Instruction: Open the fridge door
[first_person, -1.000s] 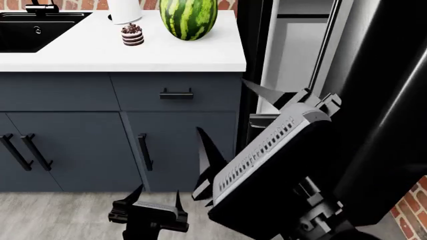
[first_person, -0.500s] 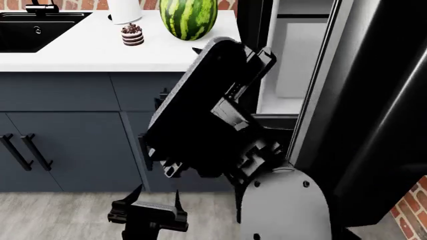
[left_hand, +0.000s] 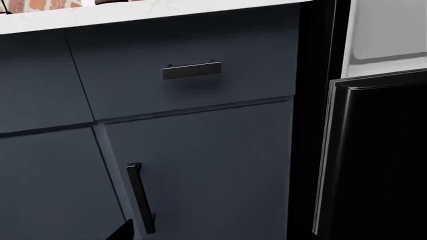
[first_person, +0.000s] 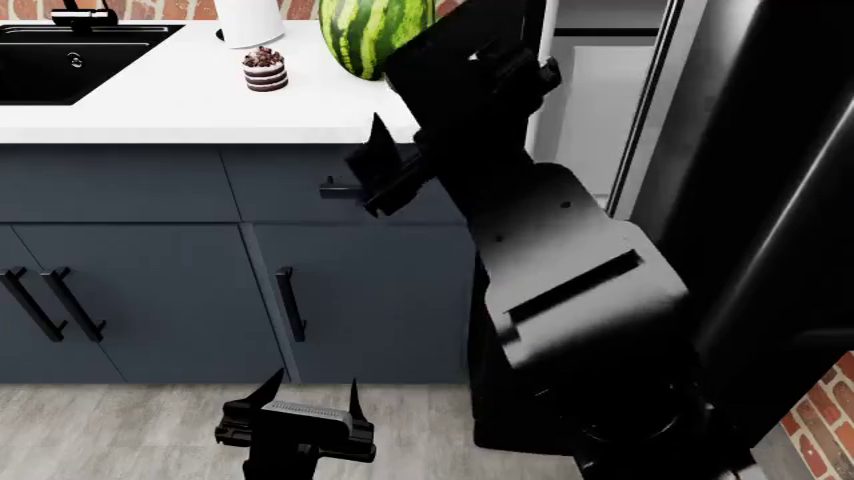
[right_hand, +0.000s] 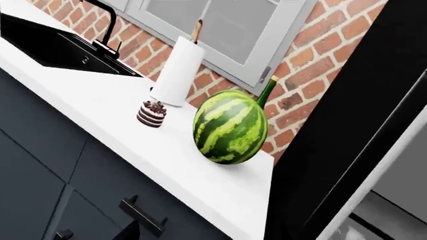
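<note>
Head view puts my left gripper (first_person: 296, 418) low over the floor in front of the slate-blue cabinet doors (first_person: 147, 300), its two fingers apart and holding nothing. Further right my right arm (first_person: 534, 250) rises across the middle of the picture; of the right gripper (first_person: 380, 170) I see only dark prongs by the drawer handle (first_person: 350, 188), and I cannot tell whether they are apart or together. On the white surface (first_person: 200, 100) a small layered cake (first_person: 264, 70) stands near the middle and a watermelon (first_person: 376, 32) sits toward its right edge, just beside the black fridge side. The fridge door (first_person: 761, 200) is at the far right, already swung out, with the pale interior (first_person: 594, 110) showing between it and the cabinet. I judge the opening well under way. To finish it cleanly I would bring the right gripper round to the door's pale grey inner edge and push outward along the hinge arc, keeping the elbow clear of the watermelon and the surface's right edge. The lower cabinet door (left_hand: 380, 160) in the left wrist view should stay untouched. I can read no brand, label or writing on anything in these views.
</note>
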